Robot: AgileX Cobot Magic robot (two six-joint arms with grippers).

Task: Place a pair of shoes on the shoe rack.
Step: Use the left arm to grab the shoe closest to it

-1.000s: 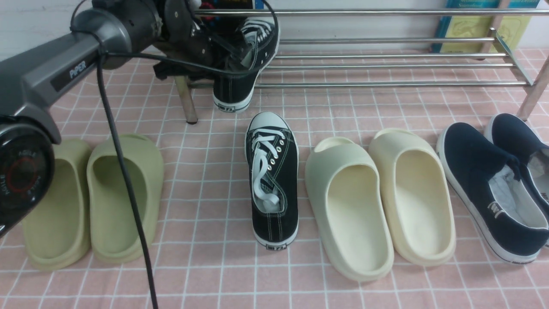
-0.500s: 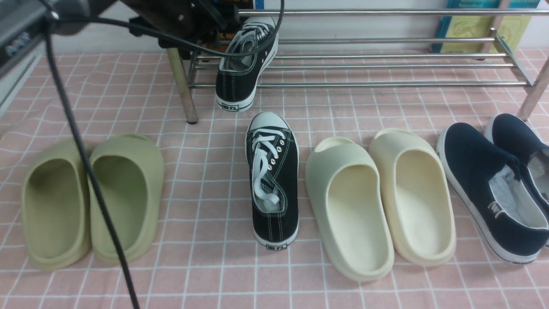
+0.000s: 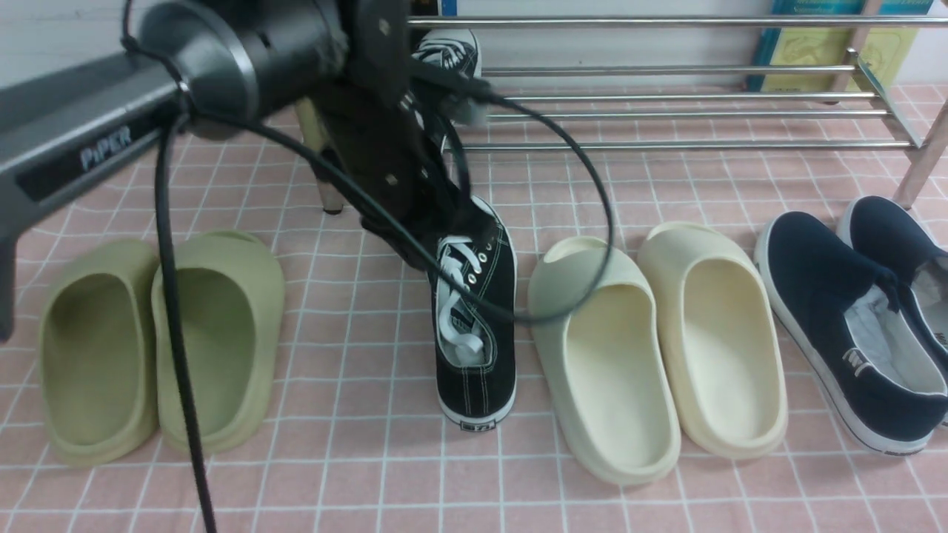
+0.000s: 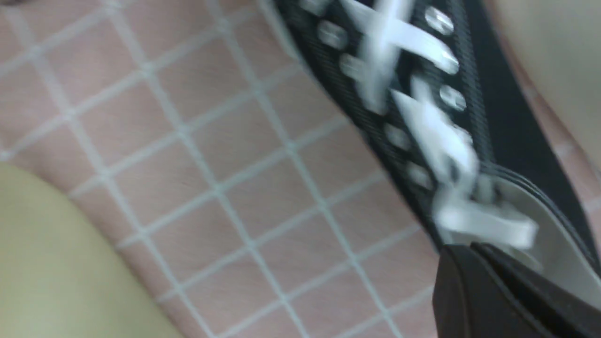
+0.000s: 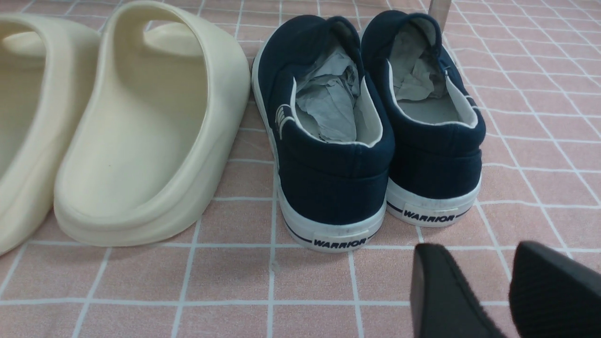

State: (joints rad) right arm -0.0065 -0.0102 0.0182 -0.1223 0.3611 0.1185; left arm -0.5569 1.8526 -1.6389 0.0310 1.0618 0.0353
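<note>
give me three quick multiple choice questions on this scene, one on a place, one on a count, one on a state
1. Where does the black sneaker on the floor lie?
A. between the olive slides and the cream slides
B. left of the olive slides
C. between the two cream slides

2. How many slides, olive and cream together, show in the front view?
A. two
B. three
C. four

3. What state is the right claw in?
A. shut on a cream slide
B. open, holding nothing
C. shut on the black sneaker

Answers:
1 A: the front view shows the olive slides to its left and the cream slides to its right.
2 C: two olive and two cream.
3 B: the right wrist view shows its fingers apart with nothing between them.
</note>
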